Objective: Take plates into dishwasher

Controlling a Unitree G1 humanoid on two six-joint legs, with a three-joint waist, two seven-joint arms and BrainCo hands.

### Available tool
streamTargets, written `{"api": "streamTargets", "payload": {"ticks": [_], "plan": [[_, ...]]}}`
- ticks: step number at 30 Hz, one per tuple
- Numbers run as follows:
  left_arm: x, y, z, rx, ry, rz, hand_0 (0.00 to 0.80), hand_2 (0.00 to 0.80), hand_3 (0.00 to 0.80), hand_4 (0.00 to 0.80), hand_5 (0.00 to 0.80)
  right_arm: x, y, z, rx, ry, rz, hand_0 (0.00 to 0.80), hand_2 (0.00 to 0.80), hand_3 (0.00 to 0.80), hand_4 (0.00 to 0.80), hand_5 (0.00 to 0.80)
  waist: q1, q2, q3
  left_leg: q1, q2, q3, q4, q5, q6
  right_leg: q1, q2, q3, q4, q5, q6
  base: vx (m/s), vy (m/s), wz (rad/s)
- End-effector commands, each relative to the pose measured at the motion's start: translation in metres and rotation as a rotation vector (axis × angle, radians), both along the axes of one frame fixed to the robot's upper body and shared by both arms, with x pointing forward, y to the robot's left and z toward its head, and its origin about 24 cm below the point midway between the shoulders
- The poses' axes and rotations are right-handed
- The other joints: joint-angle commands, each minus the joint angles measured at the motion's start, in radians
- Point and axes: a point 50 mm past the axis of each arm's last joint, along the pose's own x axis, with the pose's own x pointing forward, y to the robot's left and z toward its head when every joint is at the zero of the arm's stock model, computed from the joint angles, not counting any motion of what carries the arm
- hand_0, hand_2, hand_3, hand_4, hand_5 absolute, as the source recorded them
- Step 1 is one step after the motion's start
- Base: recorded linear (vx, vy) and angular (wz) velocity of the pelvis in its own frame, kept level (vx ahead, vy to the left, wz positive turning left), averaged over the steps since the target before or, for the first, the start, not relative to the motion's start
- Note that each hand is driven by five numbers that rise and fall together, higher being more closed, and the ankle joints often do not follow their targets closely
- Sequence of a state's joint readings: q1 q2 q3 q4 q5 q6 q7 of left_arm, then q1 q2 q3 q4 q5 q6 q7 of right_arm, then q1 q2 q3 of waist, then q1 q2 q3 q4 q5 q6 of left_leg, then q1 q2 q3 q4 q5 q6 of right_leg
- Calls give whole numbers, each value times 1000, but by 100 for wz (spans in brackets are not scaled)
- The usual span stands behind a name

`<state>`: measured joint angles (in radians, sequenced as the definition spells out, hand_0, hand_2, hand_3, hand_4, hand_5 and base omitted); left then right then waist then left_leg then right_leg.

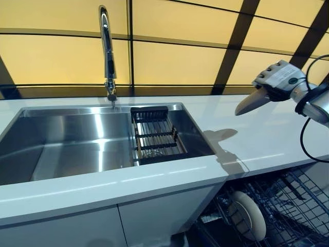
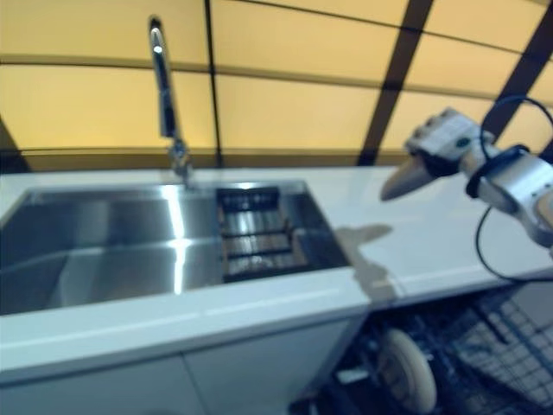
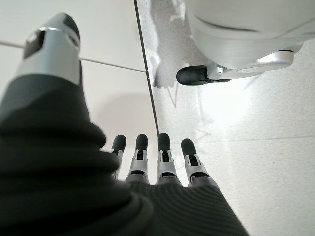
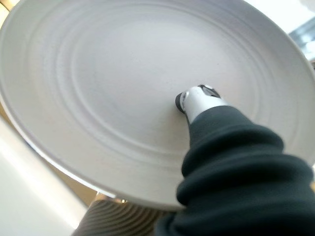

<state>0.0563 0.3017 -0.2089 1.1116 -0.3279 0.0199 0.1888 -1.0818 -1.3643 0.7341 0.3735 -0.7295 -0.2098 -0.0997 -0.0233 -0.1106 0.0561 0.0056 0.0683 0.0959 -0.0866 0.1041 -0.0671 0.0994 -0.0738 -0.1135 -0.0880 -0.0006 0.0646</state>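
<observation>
Grey ceramic plate (image 4: pixel 123 93), ringed with concentric ridges, is held by the right hand (image 1: pixel 280 77) above the white counter (image 1: pixel 267 139), over its right end. The thumb (image 4: pixel 199 101) presses the plate face; the remaining fingers are hidden behind the plate, so the full grip cannot be read. A second plate (image 1: pixel 249 213) stands upright in the dishwasher rack (image 1: pixel 293 206) below the counter's front edge. The stainless sink (image 1: pixel 77 144), a dark wire drainer (image 1: pixel 154 136) and a chrome faucet (image 1: pixel 107 51) occupy the counter's left part. The left hand (image 3: pixel 147 162) hangs over the floor, fingers straight, holding nothing.
</observation>
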Motion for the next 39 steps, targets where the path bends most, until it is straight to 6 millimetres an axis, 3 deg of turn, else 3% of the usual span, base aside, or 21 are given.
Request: {"api": "streamTargets", "payload": {"ticks": [1,8,14,17,22,27,29,32,39], "plan": [[4,16,4,49,29,5,0,0,0,0,0,-19,-39,38,164,-161,-159,800,800,800,800,800,13,-41,-26,87,-34,9,-1,-110,36,-46,-17,15,1,98,66,3,-10,-10],[1,17,3,46,48,15,0,0,0,0,0,-33,-83,34,304,-172,-324,800,800,800,800,800,-19,-36,-35,99,-29,35,-1,-112,37,-54,-12,50,1,108,68,19,-6,-12],[3,19,4,42,40,31,0,0,0,0,0,-50,-117,18,429,-187,-448,800,800,800,800,800,-49,-27,-32,103,-25,56,-1,-110,39,-64,-11,71,7,113,69,10,-2,-13],[5,21,5,47,39,29,0,0,0,0,0,-65,-143,1,476,-192,-567,800,800,800,800,800,-64,-22,-27,105,-25,63,-1,-112,41,-68,-11,82,12,113,69,7,-5,-15],[8,25,6,53,38,26,0,0,0,0,0,-76,-160,-21,600,-179,-635,800,800,800,800,800,-72,-18,-23,106,-24,70,-1,-110,43,-72,-12,90,16,114,70,4,-1,-2],[10,27,7,53,34,30,0,0,0,0,0,-78,-162,-50,772,-108,-637,800,800,800,800,800,-84,-11,-16,112,-24,78,-1,-111,46,-74,-12,101,20,116,69,16,2,-12],[10,26,7,51,30,33,0,0,0,0,0,-77,-161,-74,878,-51,-643,800,800,800,800,800,-92,-6,-10,114,-23,82,-1,-112,48,-76,-13,106,22,116,68,5,-2,-5],[11,26,7,49,26,33,0,0,0,0,0,-76,-159,-87,952,-6,-655,800,800,800,800,800,-94,-3,-6,116,-23,85,-1,-113,48,-75,-14,108,21,116,67,0,0,0],[11,23,6,42,20,49,0,0,0,0,0,-62,-135,-139,1277,245,-670,800,800,800,800,800,-106,5,4,122,-23,92,-1,-114,48,-74,-13,114,20,117,60,10,-2,-4]]}}
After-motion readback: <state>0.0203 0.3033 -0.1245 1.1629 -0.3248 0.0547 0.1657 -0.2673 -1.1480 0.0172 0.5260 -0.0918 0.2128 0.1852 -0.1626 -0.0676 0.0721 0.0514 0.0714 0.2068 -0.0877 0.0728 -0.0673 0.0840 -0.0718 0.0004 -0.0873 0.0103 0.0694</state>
